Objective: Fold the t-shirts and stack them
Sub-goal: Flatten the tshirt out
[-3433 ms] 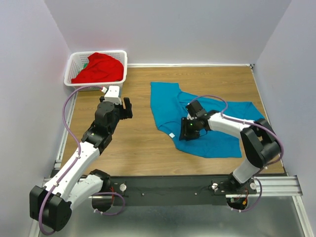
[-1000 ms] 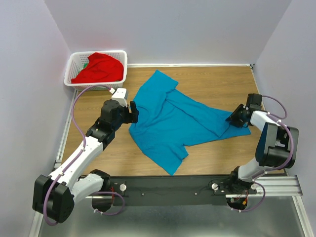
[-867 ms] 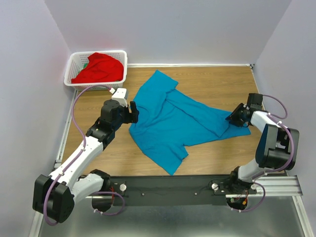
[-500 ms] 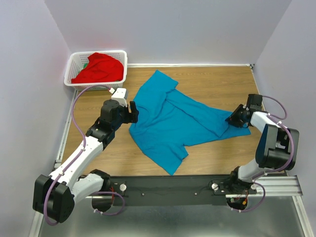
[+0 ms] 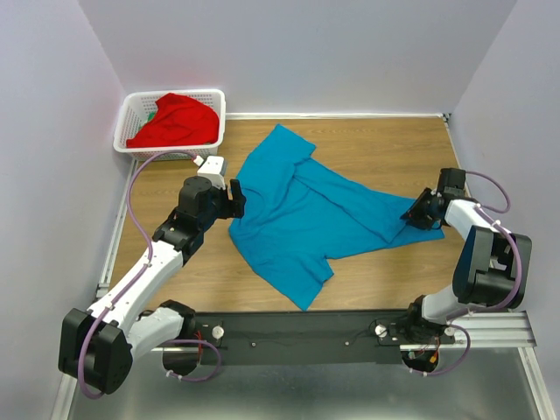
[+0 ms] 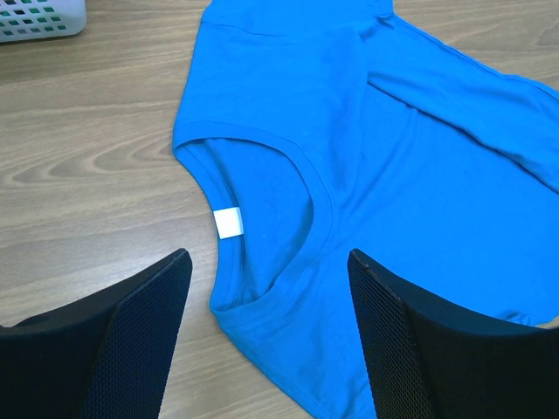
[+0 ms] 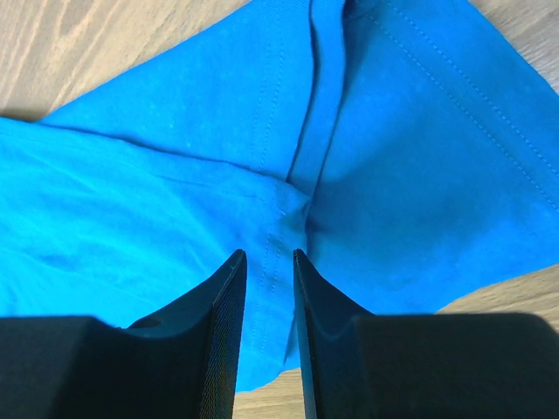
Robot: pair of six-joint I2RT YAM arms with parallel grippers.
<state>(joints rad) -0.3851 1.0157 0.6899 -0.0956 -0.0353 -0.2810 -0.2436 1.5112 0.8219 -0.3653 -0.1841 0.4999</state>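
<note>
Teal t-shirt: spread, rumpled, mid-frame on desk. Red t-shirt: in basket, upper left. My left fingers: released, wide, over its collar. My right fingers: part open, just over its right edge.

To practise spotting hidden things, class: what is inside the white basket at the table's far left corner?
A crumpled red t-shirt fills most of the basket, with a sliver of something green beside it. Whatever lies beneath the shirt is covered.
</note>
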